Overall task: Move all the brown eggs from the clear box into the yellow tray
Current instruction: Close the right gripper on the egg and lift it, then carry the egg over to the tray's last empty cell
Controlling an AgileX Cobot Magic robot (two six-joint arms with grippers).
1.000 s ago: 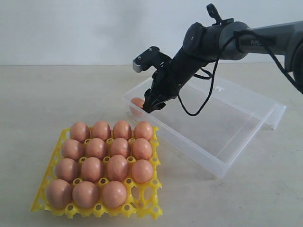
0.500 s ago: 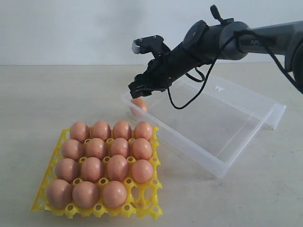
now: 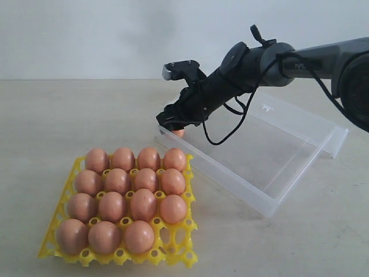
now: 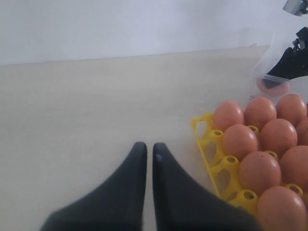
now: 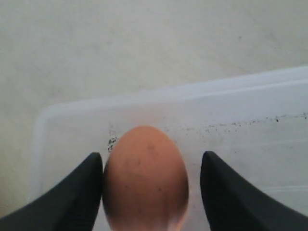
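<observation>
One brown egg [image 5: 144, 178] lies in the near left corner of the clear box [image 3: 259, 170]. My right gripper [image 5: 151, 156] is open and straddles it: one finger touches the egg's side, the other stands a little off. In the exterior view this gripper [image 3: 173, 123] hangs over that corner and hides most of the egg [image 3: 179, 133]. The yellow tray [image 3: 180, 254] holds several brown eggs [image 3: 118, 180]; its front right cup [image 3: 173, 238] is empty. My left gripper [image 4: 147, 145] is shut and empty, well above the table beside the tray [image 4: 204, 131].
The box's clear lid [image 3: 302, 124] lies folded back behind it, with a small latch tab [image 3: 266, 107]. A black cable [image 3: 228, 135] loops under the right arm. The box's near wall [image 3: 219, 170] stands between the egg and the tray.
The right gripper rose from beside the egg, swung left and levelled out, then came down so its open fingers are on either side of the egg. Tray and box are unmoved.
</observation>
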